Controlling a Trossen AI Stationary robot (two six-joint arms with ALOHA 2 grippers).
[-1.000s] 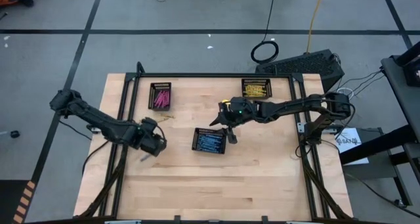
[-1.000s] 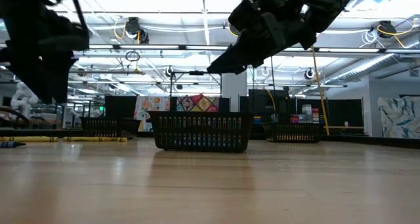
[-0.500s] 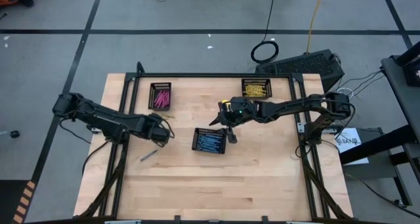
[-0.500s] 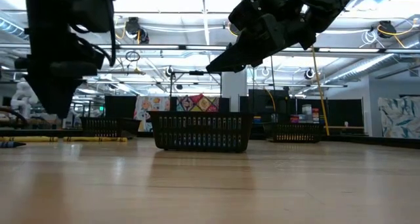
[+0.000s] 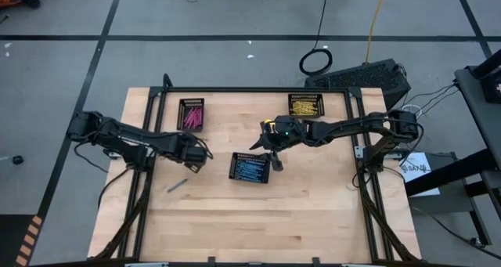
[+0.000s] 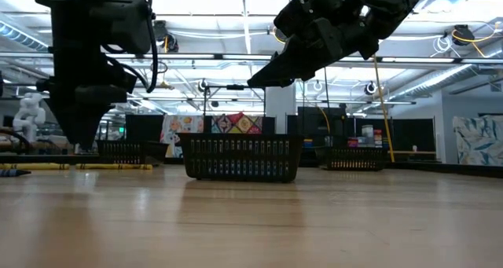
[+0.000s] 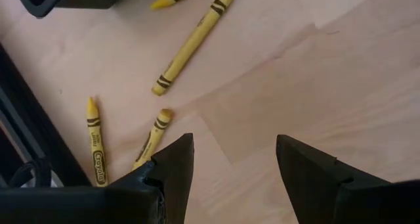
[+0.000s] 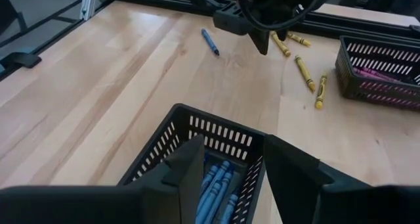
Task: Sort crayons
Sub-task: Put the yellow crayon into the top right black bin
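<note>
Several yellow crayons (image 7: 190, 43) lie flat on the table just ahead of my left gripper (image 7: 233, 161), which is open, empty and points down above the bare wood (image 5: 202, 156). A blue crayon (image 5: 177, 185) lies loose on the table nearer the front; it also shows in the right wrist view (image 8: 210, 42). My right gripper (image 8: 230, 161) is open and empty above the far right rim of the black mesh tray (image 5: 250, 167) that holds blue crayons (image 8: 216, 184).
A black tray with pink crayons (image 5: 192, 114) stands at the far left and a tray with yellow crayons (image 5: 305, 105) at the far right. Black frame rails (image 5: 149, 134) run along the table's left, far and right sides. Bare wood lies toward the near edge.
My left gripper has gone toward the table's far edge and a little right, away from the loose blue crayon and toward the yellow crayons on the table. The crayons and trays have stayed where they were.
</note>
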